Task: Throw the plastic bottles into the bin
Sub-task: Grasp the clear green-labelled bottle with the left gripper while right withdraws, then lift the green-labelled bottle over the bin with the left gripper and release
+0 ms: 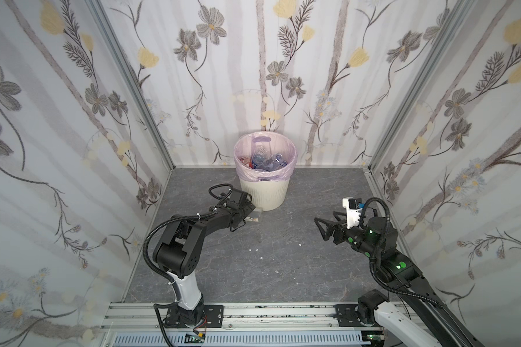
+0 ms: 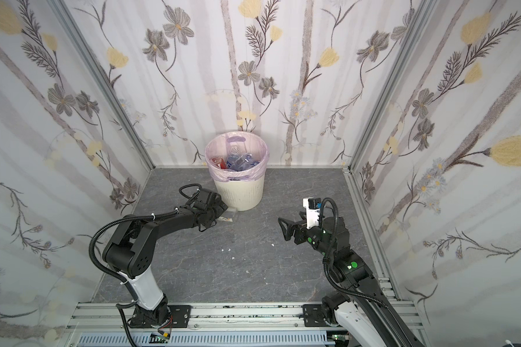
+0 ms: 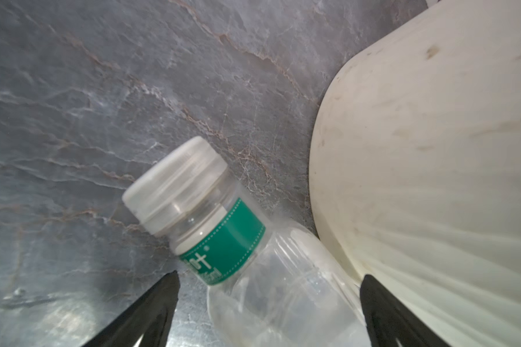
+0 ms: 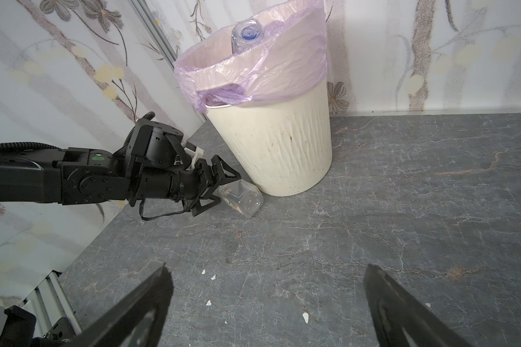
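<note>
A clear plastic bottle [image 3: 253,270] with a green label and a white cap lies on the grey floor against the foot of the bin [image 3: 433,150]. My left gripper [image 3: 269,275] is open, one finger on each side of the bottle's body. In both top views the bottle [image 1: 255,215] [image 2: 229,217] peeks out from under the left wrist. The cream ribbed bin [image 1: 265,192] with its lilac liner holds several plastic bottles [image 1: 266,160]. My right gripper [image 1: 321,229] hangs open over the floor on the right, with nothing between its fingers [image 4: 163,279].
Small white scraps [image 1: 254,250] [image 4: 305,317] lie on the floor between the arms. Flowered walls close in the left, back and right sides. An aluminium rail [image 1: 253,312] runs along the front edge, carrying both arm bases.
</note>
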`<state>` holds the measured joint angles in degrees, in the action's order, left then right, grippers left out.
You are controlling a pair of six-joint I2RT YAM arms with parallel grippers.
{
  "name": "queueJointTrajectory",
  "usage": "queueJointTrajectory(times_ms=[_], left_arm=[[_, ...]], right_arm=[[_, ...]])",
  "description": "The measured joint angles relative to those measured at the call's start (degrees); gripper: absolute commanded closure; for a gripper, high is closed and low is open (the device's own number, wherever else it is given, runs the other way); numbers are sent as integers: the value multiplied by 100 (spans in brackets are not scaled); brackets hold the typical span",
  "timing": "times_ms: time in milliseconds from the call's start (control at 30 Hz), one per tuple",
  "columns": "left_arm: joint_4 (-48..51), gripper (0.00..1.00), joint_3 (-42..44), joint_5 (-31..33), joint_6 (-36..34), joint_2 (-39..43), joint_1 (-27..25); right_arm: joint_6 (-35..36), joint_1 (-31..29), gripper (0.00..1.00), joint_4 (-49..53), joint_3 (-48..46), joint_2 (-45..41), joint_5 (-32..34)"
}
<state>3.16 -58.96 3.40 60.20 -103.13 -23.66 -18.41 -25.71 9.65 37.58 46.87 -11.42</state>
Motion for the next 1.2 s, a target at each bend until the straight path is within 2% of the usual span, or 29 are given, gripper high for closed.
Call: queueJointTrajectory(times_ms=[300,367,500,667,767,833,933,1200], left_arm=[[-245,18,407,-116,-68,118,52],[-247,21,619,-153,-188,286,52],[-192,34,1062,-227,-470,706,55],[-144,38,1510,-374,-822,1239,68],[-129,45,1716,-472,-1029,1484,74],[-116,45,1880,-503,-1117,1725,74],[-74,46,2162,-439,-1274,2328,74],[28,48,2573,-90,-2109,5049,74]], right_arm=[[4,0,0,7,-74,-170,-2],[4,0,0,7,-76,-177,-2],[4,0,0,7,-76,-173,0],[-20,0,0,-4,-76,-74,-2],[-61,0,0,-7,-74,-26,-7],[-63,0,0,-22,-74,-9,-22],[-98,0,0,-76,-76,50,-22],[-57,-7,0,-212,-282,442,-42]])
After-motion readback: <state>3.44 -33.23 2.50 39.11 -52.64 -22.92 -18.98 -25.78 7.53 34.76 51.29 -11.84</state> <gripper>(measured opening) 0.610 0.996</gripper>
